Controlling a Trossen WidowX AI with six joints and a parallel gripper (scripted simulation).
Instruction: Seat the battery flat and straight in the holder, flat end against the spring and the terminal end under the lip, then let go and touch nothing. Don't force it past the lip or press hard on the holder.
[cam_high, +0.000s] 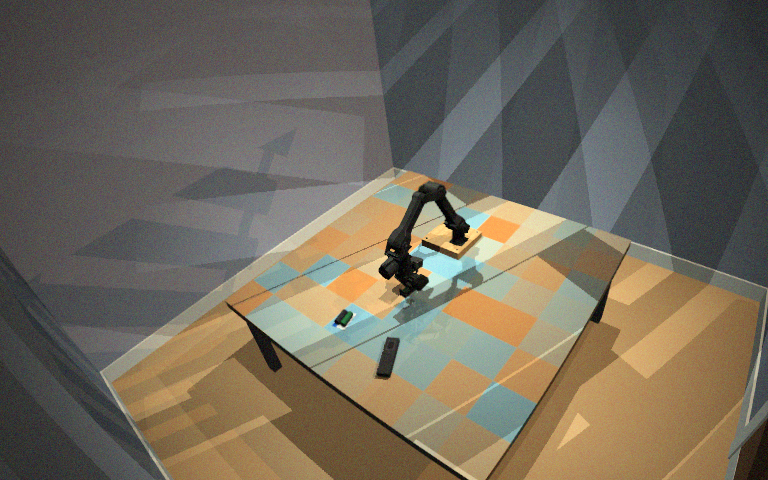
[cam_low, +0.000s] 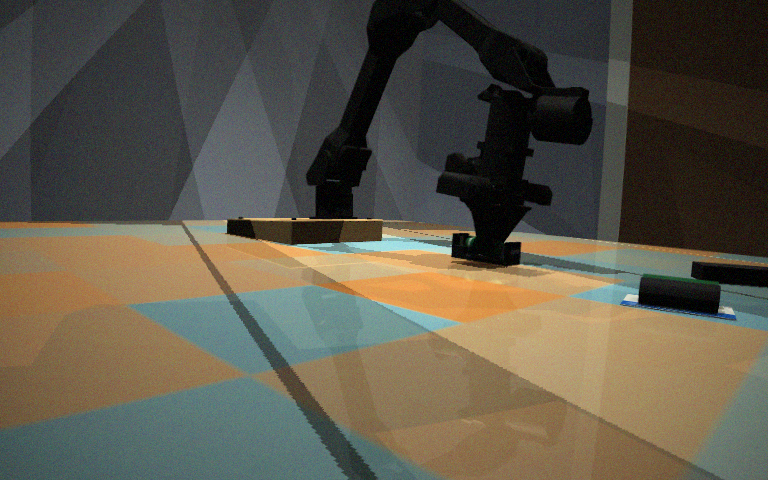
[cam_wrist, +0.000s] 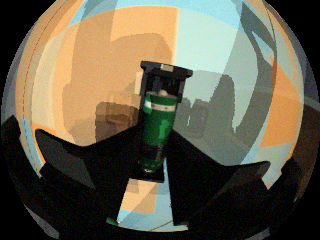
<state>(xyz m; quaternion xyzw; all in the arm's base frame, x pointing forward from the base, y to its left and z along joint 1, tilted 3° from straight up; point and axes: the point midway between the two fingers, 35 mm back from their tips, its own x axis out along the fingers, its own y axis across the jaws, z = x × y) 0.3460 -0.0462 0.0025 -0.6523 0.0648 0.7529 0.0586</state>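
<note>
Between the hand's (cam_wrist: 159, 160) two dark fingers sits the green battery (cam_wrist: 158, 128), and the hand is clamped on it. In the wrist view the battery points toward 12 o'clock, away from the hand. Its far end reaches into the black holder (cam_wrist: 164, 75), which lies just past the fingertips. The near end of the battery is tucked down between the fingers.

From the side, the hand (cam_low: 485, 240) points straight down. The holder (cam_low: 485, 251) rests on the tabletop (cam_low: 169, 339) right under it. A thin green strip of the battery (cam_low: 481, 242) shows inside the holder, low and close to flat.

From above, the hand (cam_high: 408, 288) is near the middle of the tabletop (cam_high: 498, 413). The edges are well away on every side. At about 8 o'clock from the hand lies a second battery (cam_high: 343, 317) on a small white and blue card (cam_high: 347, 322). At about 6 o'clock lies a long black bar (cam_high: 387, 356). Both are well apart from the hand. The arm's wooden base (cam_high: 451, 240) sits behind, at about 1 o'clock.

The fingers hide the middle of the holder. I cannot tell if the battery's ends touch the spring or the lip. The pictures are dark, and the holder is very small from above.
</note>
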